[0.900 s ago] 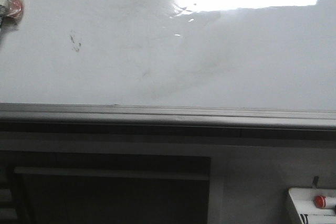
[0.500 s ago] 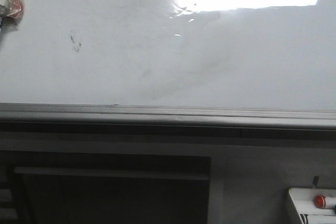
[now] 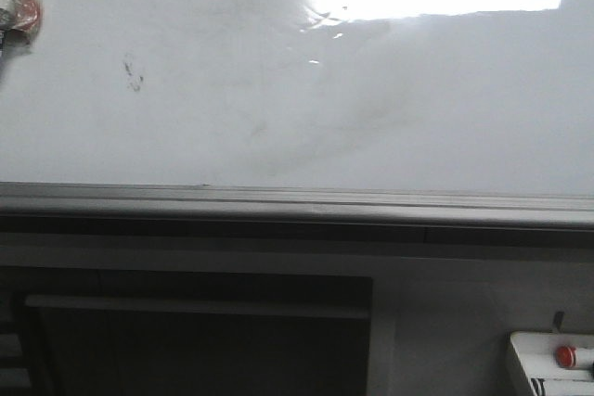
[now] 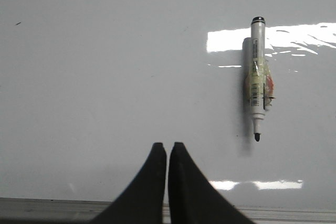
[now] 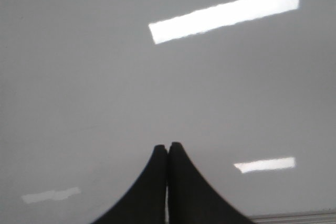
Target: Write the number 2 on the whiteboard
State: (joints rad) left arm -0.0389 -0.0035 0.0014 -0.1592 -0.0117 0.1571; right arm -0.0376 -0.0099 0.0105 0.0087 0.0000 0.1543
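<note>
The whiteboard [image 3: 445, 108] lay flat and bore no number 2, only faint smudge marks [image 3: 133, 75]. The left gripper [image 4: 167, 149] had its fingers pressed together, empty; the right gripper [image 5: 168, 149] likewise. An uncapped marker [image 4: 256, 85] lay on the board, off to one side of the left fingers (tip bare, pointing towards the gripper's side). Risks judged: a closed claw nudging the marker would roll it away, and an off-centre pinch would tilt the tip, giving a skewed stroke.

glossy white whiteboard [image 3: 445, 108], white black-tipped marker [image 4: 256, 90]
</note>
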